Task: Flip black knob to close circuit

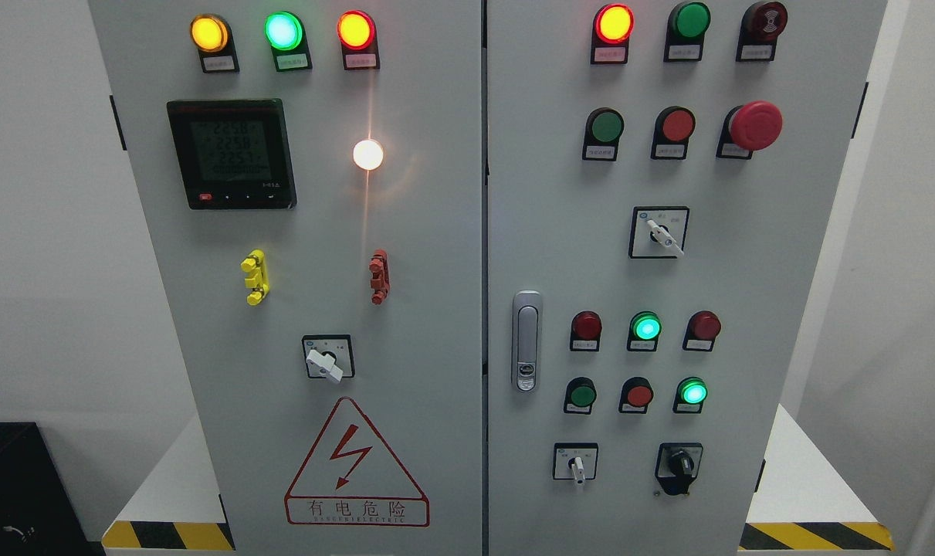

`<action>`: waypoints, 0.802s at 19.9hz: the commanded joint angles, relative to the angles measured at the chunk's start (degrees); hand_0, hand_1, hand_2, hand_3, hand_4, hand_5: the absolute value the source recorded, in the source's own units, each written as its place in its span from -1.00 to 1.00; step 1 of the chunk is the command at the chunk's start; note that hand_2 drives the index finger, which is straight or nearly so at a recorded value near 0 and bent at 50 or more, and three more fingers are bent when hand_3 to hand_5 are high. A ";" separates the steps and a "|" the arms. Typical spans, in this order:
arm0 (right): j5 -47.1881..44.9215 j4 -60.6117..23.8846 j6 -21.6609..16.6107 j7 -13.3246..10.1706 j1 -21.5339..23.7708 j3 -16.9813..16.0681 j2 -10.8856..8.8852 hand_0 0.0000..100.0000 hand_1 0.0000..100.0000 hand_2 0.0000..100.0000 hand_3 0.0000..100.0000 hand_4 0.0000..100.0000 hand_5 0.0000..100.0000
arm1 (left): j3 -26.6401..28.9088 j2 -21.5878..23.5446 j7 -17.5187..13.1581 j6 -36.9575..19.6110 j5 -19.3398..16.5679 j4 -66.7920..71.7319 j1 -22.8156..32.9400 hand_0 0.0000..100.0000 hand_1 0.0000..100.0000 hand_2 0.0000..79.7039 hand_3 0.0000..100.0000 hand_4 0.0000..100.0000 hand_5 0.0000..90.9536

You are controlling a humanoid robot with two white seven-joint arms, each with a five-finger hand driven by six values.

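While neither of the robot's hands shows anywhere in the head view, so how far their fingers are open cannot be told, a grey electrical cabinet [436, 232] fills the scene, split by a seam into a left door [158, 324] and a right door [807, 270]. At 7 o'clock on the left door sits a red-outlined warning triangle [357, 463] with a lightning bolt. Toward 10 o'clock is a black digital meter [231, 153] with lit figures too blurred to read. Along the top at 11 o'clock run three lit lamps: amber lamp [209, 33], green lamp [283, 31] and red lamp [356, 29]. A white light [367, 154] glares nearer the centre.

On the right door, a red mushroom button [754, 125] stands at 2 o'clock, and a silver door latch [526, 340] lies just beside the seam, near the centre. The black knob [679, 465] is at about 5 o'clock, low on the right door, its handle pointing roughly straight down, nothing touching it. Just to its 9 o'clock side is a small white-handled switch [576, 466].
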 commanded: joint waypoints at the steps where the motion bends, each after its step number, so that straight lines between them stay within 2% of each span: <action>1: 9.08 -17.26 0.69 0.61 -0.14 0.90 0.95 -1.00 -0.66 0.78 1.00 0.81 0.84 | 0.00 -0.01 -0.02 0.04 0.00 -1.32 1.23 -0.76 0.11 -1.00 -1.00 -1.00 -1.00; 5: 14.35 -21.21 3.06 1.93 -0.05 0.81 1.04 -1.00 -0.63 0.80 1.00 0.82 0.88 | 0.00 -0.01 -0.02 0.04 0.00 -1.32 1.23 -0.76 0.11 -1.00 -1.00 -1.00 -1.00; 11: 20.51 -26.22 3.59 1.93 -0.05 0.81 1.04 -1.00 -0.62 0.81 1.00 0.83 0.89 | 0.00 -0.01 -0.02 0.04 0.00 -1.32 1.23 -0.76 0.11 -1.00 -1.00 -1.00 -1.00; 13: 21.92 -26.93 3.50 2.02 -0.23 0.89 1.04 -1.00 -0.71 0.82 1.00 0.83 0.90 | 0.00 0.08 -0.02 0.04 0.00 -1.32 1.23 -0.76 0.11 -1.00 -1.00 -1.00 -1.00; 15: 23.06 -28.07 3.50 2.10 -0.32 1.16 1.04 -1.00 -0.95 0.82 1.00 0.83 0.90 | 0.00 -0.01 -0.02 0.04 0.00 -1.32 1.23 -0.76 0.11 -1.00 -1.00 -1.00 -1.00; 16: 23.41 -28.51 3.50 2.45 -0.23 1.25 0.95 -1.00 -1.00 0.83 1.00 0.83 0.89 | 0.00 -0.01 -0.02 0.04 0.00 -1.32 1.23 -0.76 0.11 -1.00 -1.00 -1.00 -1.00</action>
